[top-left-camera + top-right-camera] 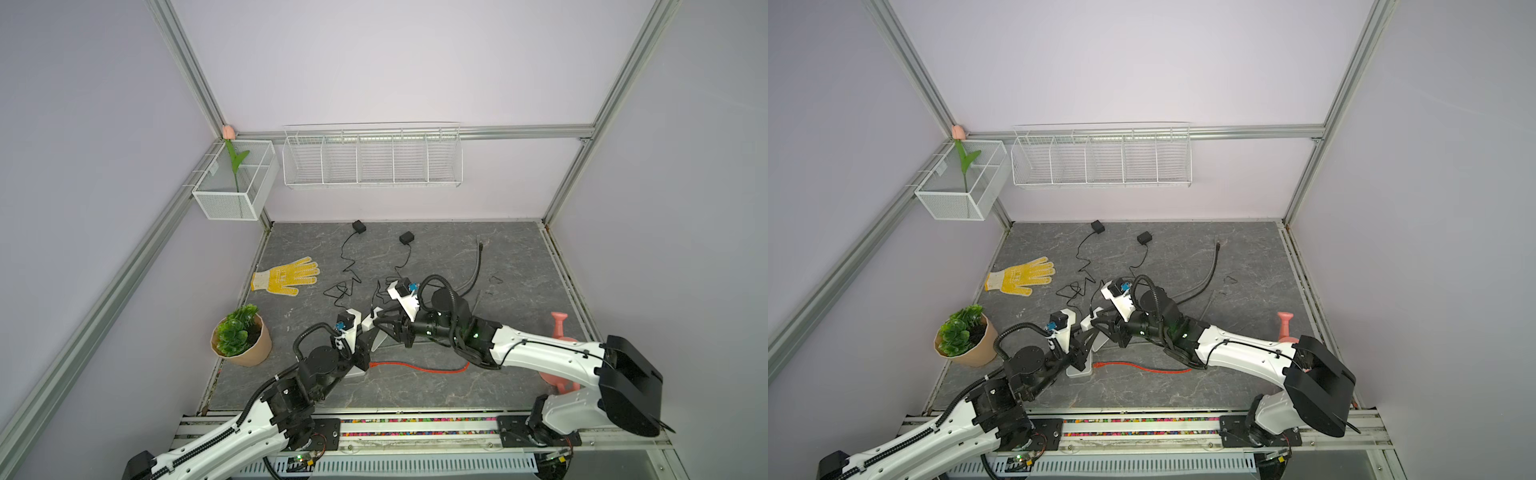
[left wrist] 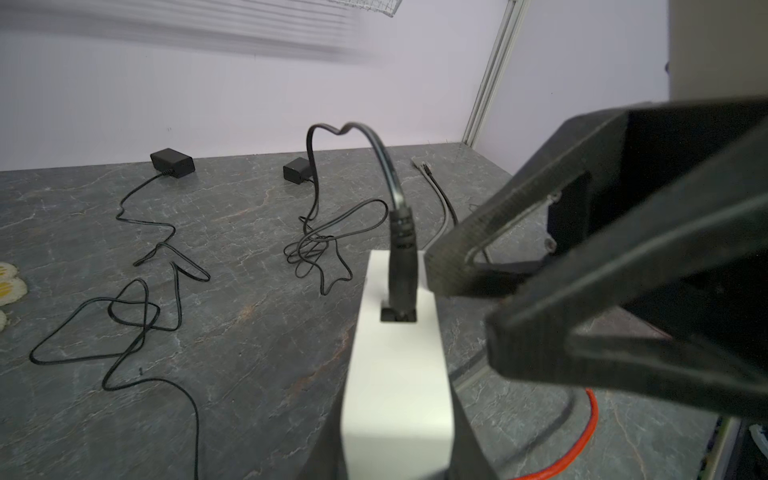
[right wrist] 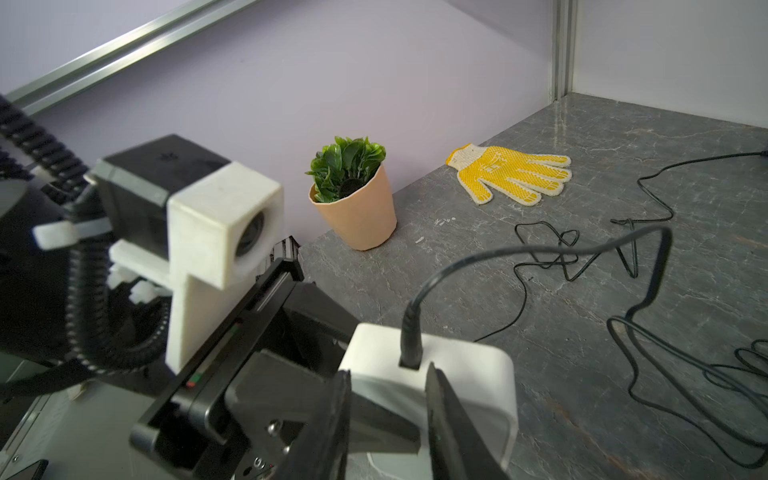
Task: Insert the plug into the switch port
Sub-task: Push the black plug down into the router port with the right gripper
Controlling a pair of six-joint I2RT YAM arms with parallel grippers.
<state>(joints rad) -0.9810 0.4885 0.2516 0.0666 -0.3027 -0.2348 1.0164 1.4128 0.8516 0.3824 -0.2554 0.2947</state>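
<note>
The white switch (image 2: 397,374) is gripped at its near end between the fingers of my left gripper (image 2: 397,451), which is shut on it. A black plug (image 2: 402,266) stands in the port on the switch's upper face, and its thin black cable arches away over the table. In the right wrist view the plug (image 3: 411,332) sits in the switch (image 3: 465,374) just beyond my right gripper (image 3: 388,374). That gripper is open and its fingers hold nothing. In both top views the two grippers meet mid-table around the switch (image 1: 368,322) (image 1: 1089,322).
Loose black cables and two adapters (image 1: 358,226) (image 1: 407,237) lie behind the grippers. A red cable (image 1: 419,368) runs in front. A yellow glove (image 1: 286,276) and potted plant (image 1: 243,336) are left, a pink watering can (image 1: 559,328) right, and a grey cable (image 1: 473,274) behind.
</note>
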